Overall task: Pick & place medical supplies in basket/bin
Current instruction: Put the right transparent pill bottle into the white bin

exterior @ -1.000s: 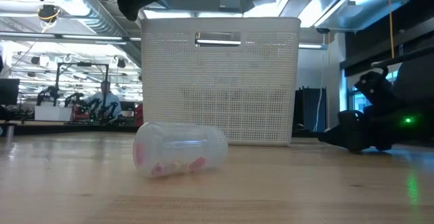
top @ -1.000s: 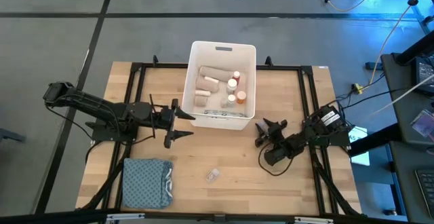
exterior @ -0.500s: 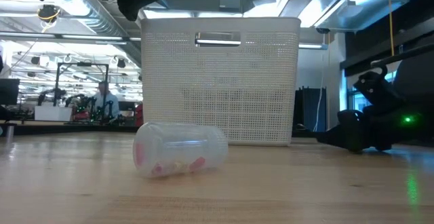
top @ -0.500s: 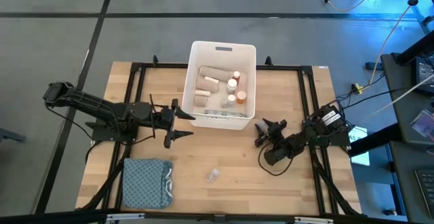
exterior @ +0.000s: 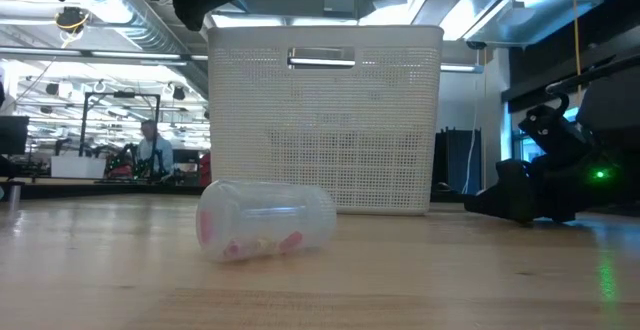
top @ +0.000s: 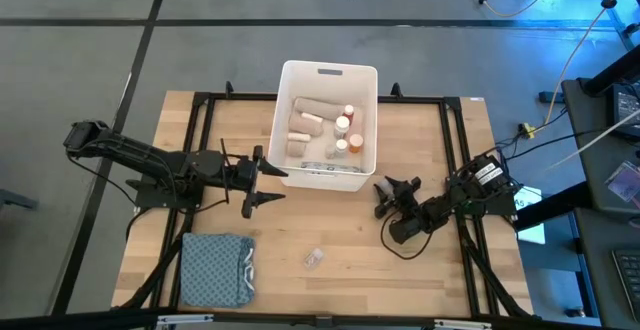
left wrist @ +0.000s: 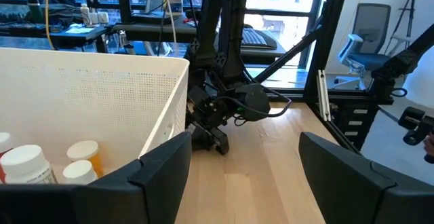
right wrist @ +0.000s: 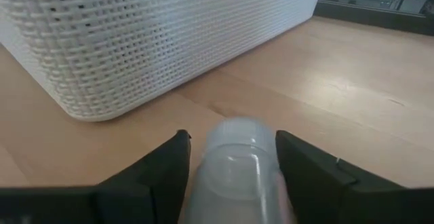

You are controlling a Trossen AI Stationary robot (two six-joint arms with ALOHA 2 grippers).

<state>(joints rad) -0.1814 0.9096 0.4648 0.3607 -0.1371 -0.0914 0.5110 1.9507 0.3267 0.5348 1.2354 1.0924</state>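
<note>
The basket (top: 328, 125) stands at the middle of the desk (top: 440, 270), toward its far edge, with its slot handle in the far short side. Inside it lie beige bandage rolls (top: 305, 120) on the left and white-capped red, orange and white pill bottles (top: 345, 135) on the right. The small things along its near wall are too small to make out.

The left end effector (top: 262, 178) hovers at the basket's near left corner with its fingers spread wide and nothing between them. In the left wrist view the gripper's own finger cuts off all but the tops of the bottles.

The right end effector (top: 385, 195) is low over the desk, just right of the basket's near right corner. It points at that corner and is closing on a clear vial (right wrist: 237, 163) between its fingers. The vial is blurred, and I cannot make out its contents.

A second loose vial (top: 314, 258) lies on its side on the near half of the desk, well apart from both arms, with bare wood all round it. The low view shows pink bits inside it (exterior: 265, 220).

A folded blue-grey cloth (top: 215, 268) lies at the near left, close to the desk's edge. The black frame rails (top: 470, 260) run along the left and right sides.

In the low view the basket hides the middle of the room, and a person (exterior: 150, 150) shows far off to the left.
</note>
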